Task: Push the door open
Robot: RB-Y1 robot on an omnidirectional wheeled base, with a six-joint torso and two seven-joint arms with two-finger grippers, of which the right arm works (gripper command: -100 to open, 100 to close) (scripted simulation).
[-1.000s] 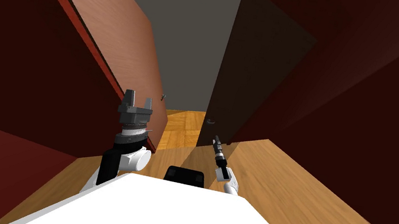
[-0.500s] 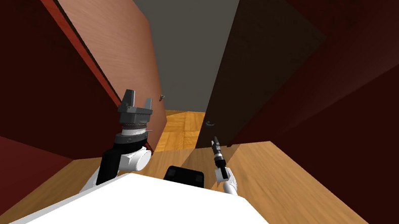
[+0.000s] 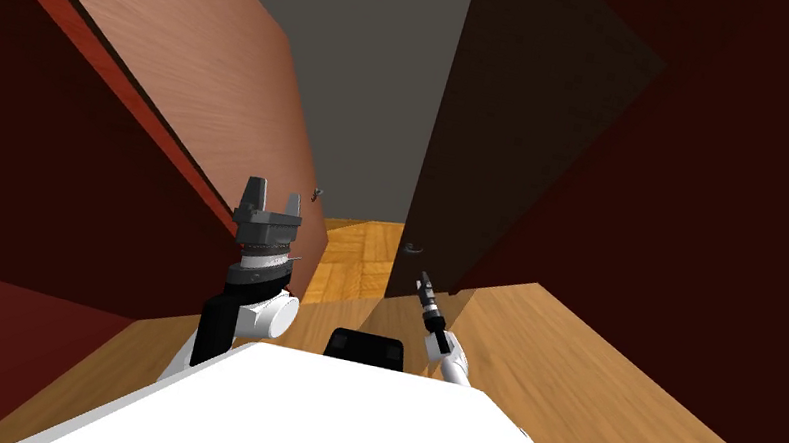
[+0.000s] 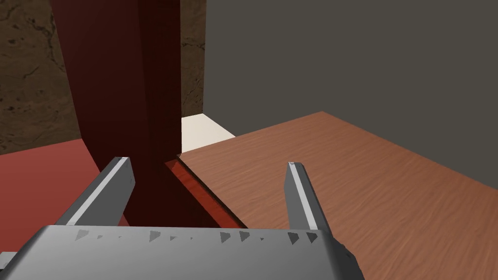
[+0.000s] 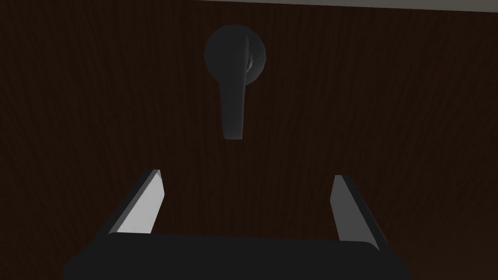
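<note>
The right gripper (image 5: 246, 173) is held open with nothing between its fingers. It is aimed squarely at the dark door (image 5: 389, 121), close to the panel, though contact cannot be made out. Just beyond the fingertips sits the door's handle (image 5: 232, 97), its lever pointing back toward the gripper.

In the head view the dark door is seen beside a narrow gap, through which a strip of wooden floor (image 3: 356, 252) shows, so the door is judged only partly open.

Several things could go wrong with the push:
- The thin, spread fingers might meet the panel tip-first and skid.
- A drift toward the handle could hook one finger under the lever.
- If the force is angled toward the gap, the gripper may slide off the door's free edge and the push be lost.

Across the gap from the dark door, the left gripper (image 4: 209, 161) is also held open, near a reddish door (image 4: 364, 194) and its red frame (image 4: 121, 97). It could be snagged there if the body is driven forward.
</note>
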